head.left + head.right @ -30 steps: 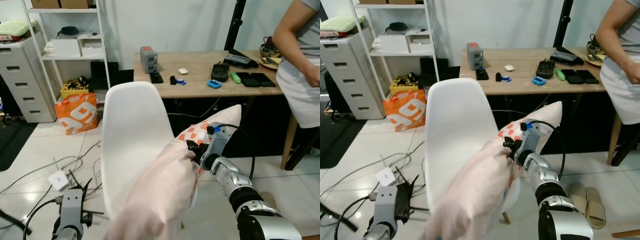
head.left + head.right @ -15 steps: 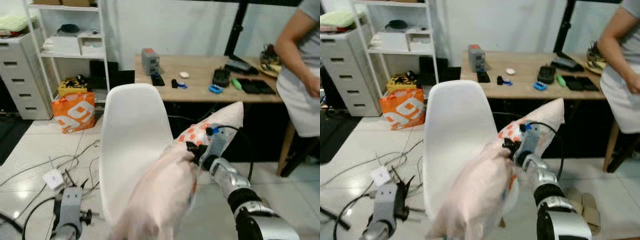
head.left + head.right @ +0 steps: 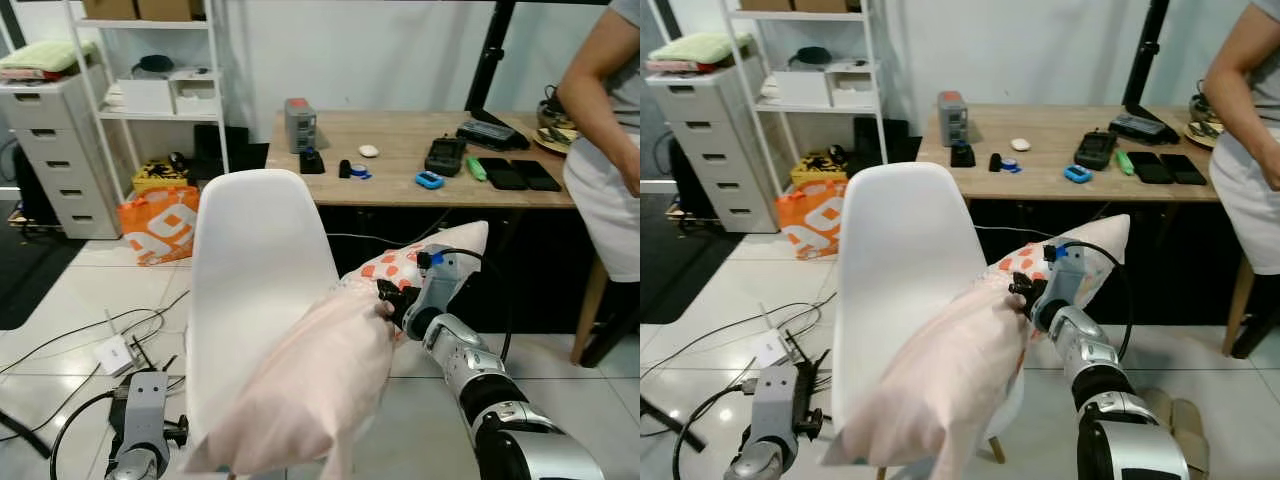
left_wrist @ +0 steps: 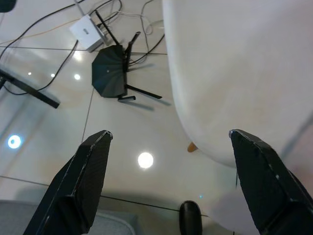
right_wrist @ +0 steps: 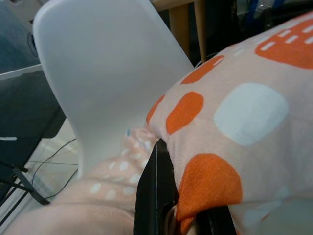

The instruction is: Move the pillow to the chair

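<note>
A pale pink pillow (image 3: 320, 380) with orange and white patches on its other face hangs in front of me, over the seat of a white plastic chair (image 3: 255, 270). My right gripper (image 3: 390, 300) is shut on the pillow's fabric near its upper corner, beside the chair's backrest. The orange patches (image 5: 234, 127) bunch between its black fingers (image 5: 156, 196) in the right wrist view. My left gripper (image 4: 168, 171) hangs low at the left with its two fingers (image 4: 85, 176) wide open above the floor, next to the chair's seat edge (image 4: 234, 98).
A wooden desk (image 3: 420, 160) with several gadgets stands behind the chair. A person (image 3: 605, 130) stands at its right end. White shelves (image 3: 150, 90), a drawer unit (image 3: 55, 150) and an orange bag (image 3: 155, 225) are at the left. Cables and a power strip (image 3: 110, 355) lie on the tiled floor.
The camera has shifted. The pillow's lower end has swung up and to the left across the chair; my right gripper still holds it at about the same place.
</note>
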{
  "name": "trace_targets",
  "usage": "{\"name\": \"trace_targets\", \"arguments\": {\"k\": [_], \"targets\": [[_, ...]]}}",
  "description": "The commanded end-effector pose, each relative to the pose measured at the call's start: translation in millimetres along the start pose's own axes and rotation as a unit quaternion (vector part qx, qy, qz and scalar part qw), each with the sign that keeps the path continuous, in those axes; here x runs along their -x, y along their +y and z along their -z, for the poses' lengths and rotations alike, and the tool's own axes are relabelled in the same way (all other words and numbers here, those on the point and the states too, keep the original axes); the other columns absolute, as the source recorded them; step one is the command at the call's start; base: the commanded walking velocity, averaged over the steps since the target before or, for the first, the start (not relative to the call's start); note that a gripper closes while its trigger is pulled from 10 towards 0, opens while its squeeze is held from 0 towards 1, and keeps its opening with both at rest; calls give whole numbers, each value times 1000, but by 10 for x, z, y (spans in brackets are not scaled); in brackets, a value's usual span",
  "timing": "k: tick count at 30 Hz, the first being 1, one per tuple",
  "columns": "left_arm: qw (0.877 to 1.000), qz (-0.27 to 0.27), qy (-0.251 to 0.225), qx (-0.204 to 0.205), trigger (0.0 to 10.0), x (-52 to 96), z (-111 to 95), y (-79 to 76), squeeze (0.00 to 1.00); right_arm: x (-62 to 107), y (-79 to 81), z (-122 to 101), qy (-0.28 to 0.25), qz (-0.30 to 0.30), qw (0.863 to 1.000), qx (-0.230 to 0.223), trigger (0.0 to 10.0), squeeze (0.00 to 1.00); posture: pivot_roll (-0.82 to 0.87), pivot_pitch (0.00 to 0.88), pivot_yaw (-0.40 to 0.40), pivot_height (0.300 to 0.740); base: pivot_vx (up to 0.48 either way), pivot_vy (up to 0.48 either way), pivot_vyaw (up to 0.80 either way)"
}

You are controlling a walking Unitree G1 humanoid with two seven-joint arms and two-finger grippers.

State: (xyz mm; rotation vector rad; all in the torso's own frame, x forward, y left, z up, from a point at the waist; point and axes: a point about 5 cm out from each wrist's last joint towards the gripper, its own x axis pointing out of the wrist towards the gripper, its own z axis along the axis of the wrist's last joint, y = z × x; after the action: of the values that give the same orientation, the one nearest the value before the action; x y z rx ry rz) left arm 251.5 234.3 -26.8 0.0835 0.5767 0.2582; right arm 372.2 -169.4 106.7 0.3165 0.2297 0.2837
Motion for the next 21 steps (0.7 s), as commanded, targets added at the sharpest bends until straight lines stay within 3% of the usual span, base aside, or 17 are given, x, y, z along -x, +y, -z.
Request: {"name": "trace_targets", "arguments": {"k": [1, 10, 21], "targets": [[1000, 6, 9, -7, 10000, 12, 45, 9, 0, -51, 79, -193, -43, -14, 999, 9, 10000, 0, -128, 38, -45, 740, 0, -480, 0], [1000, 3, 10, -2, 10000, 15, 54, 14, 0, -76, 182, -226, -58, -46, 997, 3, 10000, 0, -127, 44, -41, 740, 0, -444, 0], [1000, -4, 13, -3, 10000, 13, 57, 44, 0, -85, 208, -227, -58, -50, 997, 6, 10000, 0, -126, 50, -39, 740, 0, 0, 0]]}}
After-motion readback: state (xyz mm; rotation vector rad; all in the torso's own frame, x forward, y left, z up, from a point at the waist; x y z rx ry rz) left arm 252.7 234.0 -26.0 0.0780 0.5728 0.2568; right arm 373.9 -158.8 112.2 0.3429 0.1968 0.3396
